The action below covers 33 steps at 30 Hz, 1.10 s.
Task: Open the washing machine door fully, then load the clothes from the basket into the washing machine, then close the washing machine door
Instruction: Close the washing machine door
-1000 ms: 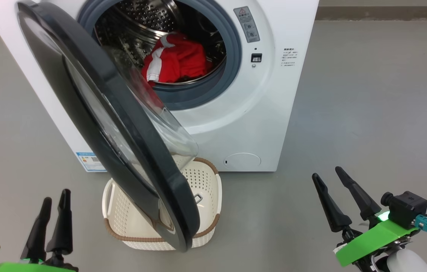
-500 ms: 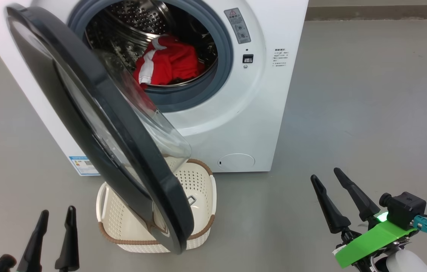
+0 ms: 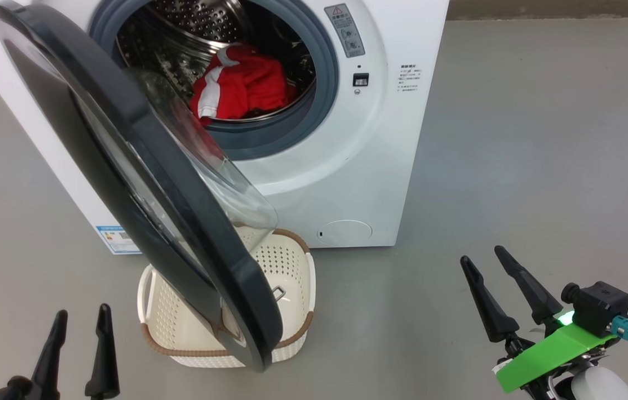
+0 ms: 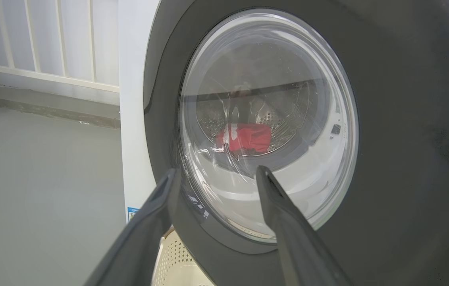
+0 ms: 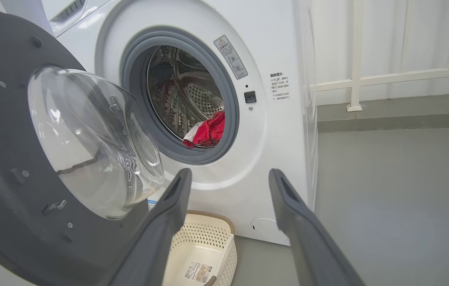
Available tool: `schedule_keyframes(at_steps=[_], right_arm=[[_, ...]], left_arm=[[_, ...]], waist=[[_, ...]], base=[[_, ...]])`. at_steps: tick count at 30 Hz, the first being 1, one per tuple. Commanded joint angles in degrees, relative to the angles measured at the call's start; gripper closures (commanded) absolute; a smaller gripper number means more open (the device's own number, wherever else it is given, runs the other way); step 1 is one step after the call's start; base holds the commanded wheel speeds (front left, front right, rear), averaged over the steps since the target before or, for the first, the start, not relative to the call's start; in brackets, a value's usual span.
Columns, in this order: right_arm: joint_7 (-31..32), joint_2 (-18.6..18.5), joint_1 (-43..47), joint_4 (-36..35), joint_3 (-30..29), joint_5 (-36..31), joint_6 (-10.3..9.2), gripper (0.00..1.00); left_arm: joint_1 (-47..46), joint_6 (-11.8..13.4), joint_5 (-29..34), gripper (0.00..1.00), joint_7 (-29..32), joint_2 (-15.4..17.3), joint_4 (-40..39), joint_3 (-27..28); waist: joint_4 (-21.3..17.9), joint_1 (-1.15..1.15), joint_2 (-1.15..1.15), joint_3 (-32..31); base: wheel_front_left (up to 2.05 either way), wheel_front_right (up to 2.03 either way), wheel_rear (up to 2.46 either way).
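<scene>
Grey floor (image 3: 513,139) spreads around the white washing machine (image 3: 391,166) at my twelve o'clock, and the washing machine door (image 3: 125,183) hangs part-open toward ten o'clock, over the basket (image 3: 294,278) at the machine's six o'clock. I see the clothes (image 3: 241,86), red with a white stripe, lying inside the drum (image 3: 197,22). My left gripper (image 3: 83,311) at seven o'clock and right gripper (image 3: 482,254) at four o'clock hover with fingers spread wide, holding nothing.

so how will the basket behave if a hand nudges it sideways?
Probably light: the basket is thin perforated plastic and looks empty where the door doesn't hide it. It should slide readily on the smooth grey floor. Pushed high at the rim, it might tip or flex rather than slide.
</scene>
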Motion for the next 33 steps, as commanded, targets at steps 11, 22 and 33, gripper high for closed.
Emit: schedule_keyframes(at_steps=[11, 22, 33], right_arm=[[-0.3, -1.1, -1.2, -1.2, 0.8, 0.2, 0.09, 0.00], [-0.3, -1.2, -1.4, -1.3, 0.7, 0.1, 0.09, 0.00], [-0.3, -0.8, -1.5, -1.3, 0.5, 0.0, 0.09, 0.00]], left_arm=[[-1.3, -0.2, 1.9, 0.00, -0.7, -0.8, -1.9, 3.1], [-1.4, -0.2, 2.6, 0.00, -0.7, -0.9, -2.3, 2.6], [-1.9, -0.2, 1.8, 1.00, -0.7, -0.8, -3.8, 2.4]], waist=[[0.2, 0.00, 0.00, 0.0], [0.6, 0.00, 0.00, 0.3], [0.5, 0.00, 0.00, 0.5]], base=[[0.00, 0.00, 0.00], [0.00, 0.00, 0.00], [0.00, 0.00, 0.00]])
